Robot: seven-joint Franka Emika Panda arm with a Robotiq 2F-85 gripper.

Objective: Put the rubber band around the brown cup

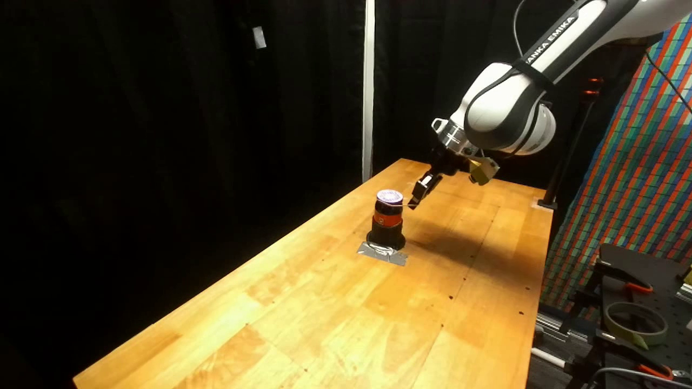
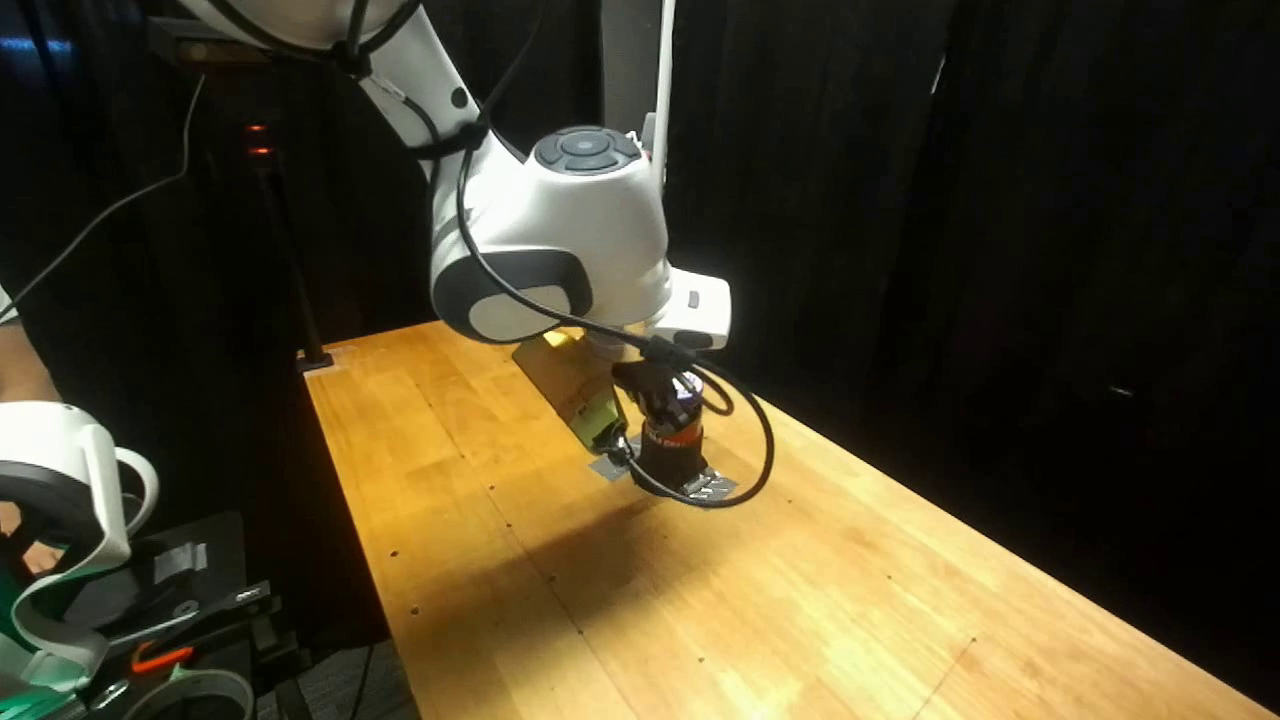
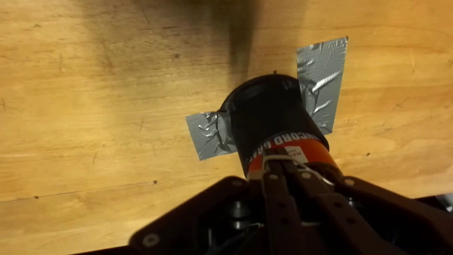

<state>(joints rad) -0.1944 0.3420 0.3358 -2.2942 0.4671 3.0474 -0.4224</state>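
The brown cup (image 1: pixel 388 220), dark with an orange stripe and a pale top, stands upright on the table; it also shows in an exterior view (image 2: pixel 675 450) and the wrist view (image 3: pixel 269 109). My gripper (image 1: pixel 414 203) is beside the cup's upper part, fingers shut together in the wrist view (image 3: pixel 277 153). The thin pale rubber band (image 3: pixel 283 158) loops round the outside of both fingertips. It also shows in an exterior view (image 1: pixel 406 205), stretched from the fingertips to the cup just below its top. Whether it passes round the cup's far side is hidden.
Grey tape (image 3: pixel 322 81) holds the cup's base to the wooden table (image 1: pixel 324 324). A black cable (image 2: pixel 768 440) hangs in a loop from the wrist in front of the cup. A dark side cart with a tape roll (image 1: pixel 635 323) stands beside the table.
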